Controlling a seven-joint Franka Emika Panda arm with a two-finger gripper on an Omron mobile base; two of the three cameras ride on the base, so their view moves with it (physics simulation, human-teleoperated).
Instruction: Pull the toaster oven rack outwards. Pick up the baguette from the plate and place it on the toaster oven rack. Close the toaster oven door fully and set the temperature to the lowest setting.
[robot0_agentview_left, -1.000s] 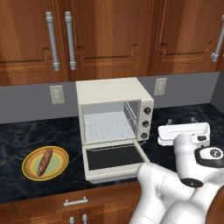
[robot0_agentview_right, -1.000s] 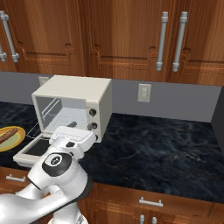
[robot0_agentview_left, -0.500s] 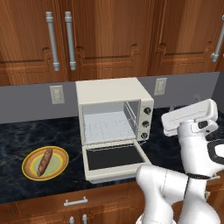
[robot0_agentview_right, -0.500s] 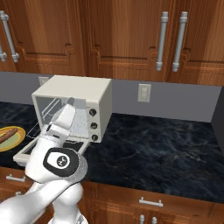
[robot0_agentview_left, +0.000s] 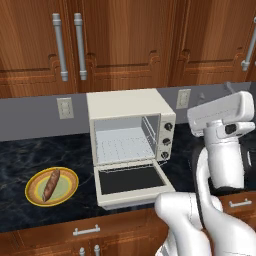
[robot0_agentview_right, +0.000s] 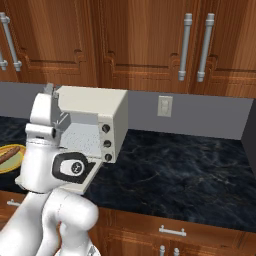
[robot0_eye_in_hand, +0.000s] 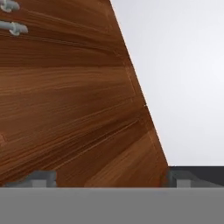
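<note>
From the left base view, the plate (robot0_agentview_left: 52, 186) sits far left on the counter (robot0_agentview_left: 20, 155) with the baguette (robot0_agentview_left: 51, 183) lying across it. Next comes the toaster oven (robot0_agentview_left: 131, 131), its door (robot0_agentview_left: 133, 183) dropped flat and the rack (robot0_agentview_left: 124, 145) back inside the cavity, not yet pulled out. Furthest right, my arm is raised high and my pincer (robot0_eye_in_hand: 109, 177) stands wide with nothing in it, pointed at the wooden cabinets (robot0_eye_in_hand: 65, 100) (well away from the oven). My worry: swinging down from here, I could clip the oven's top or knock the open door, nudging the whole box.
</note>
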